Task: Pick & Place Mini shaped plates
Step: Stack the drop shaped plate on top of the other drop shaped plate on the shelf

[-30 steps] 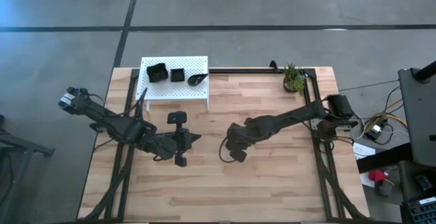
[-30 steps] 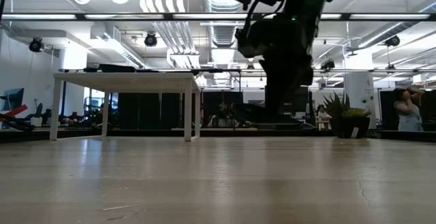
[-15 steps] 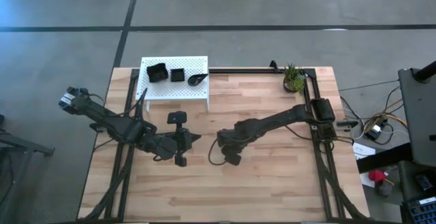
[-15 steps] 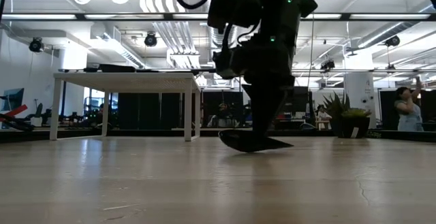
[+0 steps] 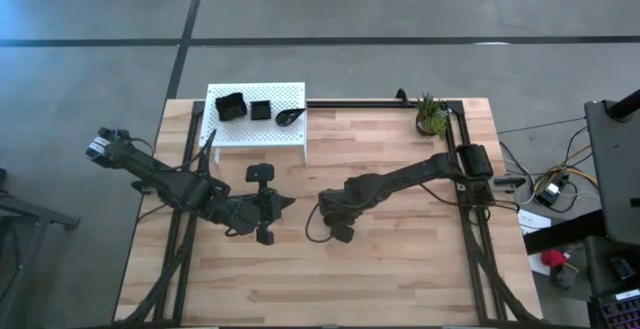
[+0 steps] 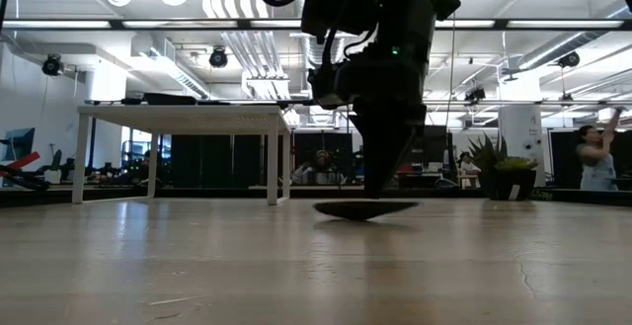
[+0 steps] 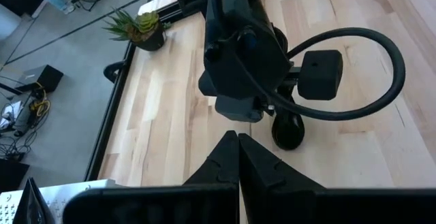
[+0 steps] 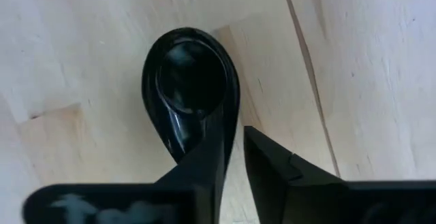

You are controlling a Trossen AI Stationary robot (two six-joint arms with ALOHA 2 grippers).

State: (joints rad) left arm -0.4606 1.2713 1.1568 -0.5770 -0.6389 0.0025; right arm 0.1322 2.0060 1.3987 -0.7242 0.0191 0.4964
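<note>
Step in hand: placing teardrop plate (image 8: 189, 88) on surface (image 5: 400, 259), roughly mid-surface. Right hand (image 5: 330, 214) low over it; fingers (image 8: 272, 166) straddle plate's narrow tail with a gap showing on one side, so grip reads as released or nearly. In low view plate (image 6: 365, 208) appears to rest on wood.

Left hand (image 5: 282, 203) waits at 9 o'clock of plate, fingers pressed together, empty.

White platform (image 5: 255, 129) at 11 o'clock carries three more plates (image 5: 260, 109).

Next move likely: spread fingers fully, lift straight up without dragging plate.
</note>
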